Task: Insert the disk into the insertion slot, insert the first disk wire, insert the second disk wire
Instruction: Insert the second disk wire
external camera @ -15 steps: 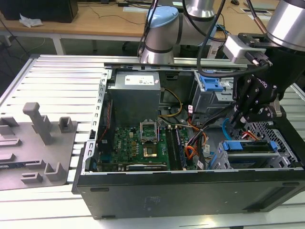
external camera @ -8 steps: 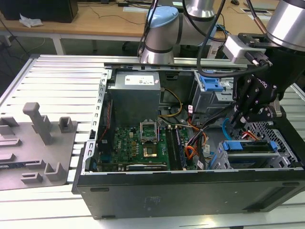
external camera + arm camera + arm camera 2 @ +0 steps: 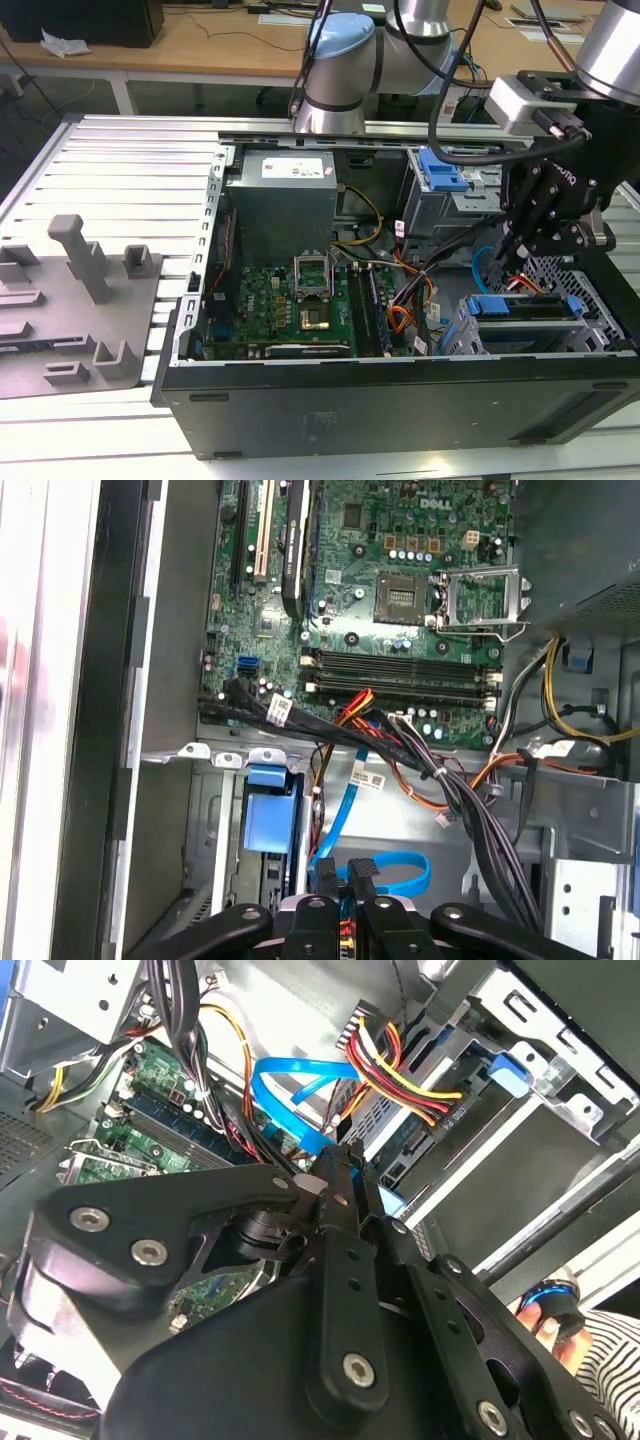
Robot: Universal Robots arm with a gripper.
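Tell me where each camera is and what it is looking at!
Exterior view: off the arm, looking down into the open computer case; arm and gripper over the disk.
Second wrist view: on the arm, past the gripper toward the disk wires; a person's hand at the edge.
First wrist view: on the arm, facing the motherboard; gripper.
Shared: blue cable, gripper.

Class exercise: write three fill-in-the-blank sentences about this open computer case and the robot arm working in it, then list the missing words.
1. The gripper hangs over the ___ computer case.
2. The disk has a carrier coloured ___.
3. The looped flat cable near the gripper is ___.

Missing words: open; blue; blue
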